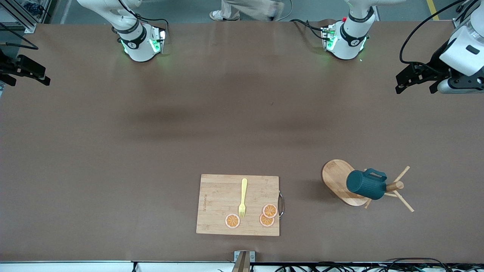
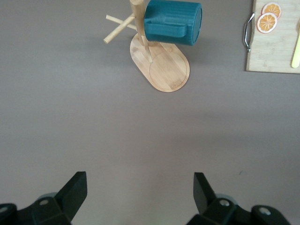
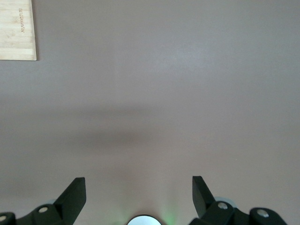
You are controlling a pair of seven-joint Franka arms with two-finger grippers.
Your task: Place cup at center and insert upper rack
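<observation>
Cup (image 1: 366, 184) hangs on the rack (image 1: 393, 186) peg — both pincers, left (image 1: 418, 77) and right (image 1: 23, 71), spread, empty, over worktop (image 1: 151, 151) edges; stage ambiguous.

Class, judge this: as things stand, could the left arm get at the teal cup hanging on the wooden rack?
Probably yes. The left gripper hangs open over bare table at its own end, and nothing stands between it and the teal cup on the wooden rack.

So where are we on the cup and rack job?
The teal cup hangs on the wooden rack at the left arm's end of the table, not at center. Left gripper and right gripper are both open over bare table. That fits either stage of the job.
</observation>
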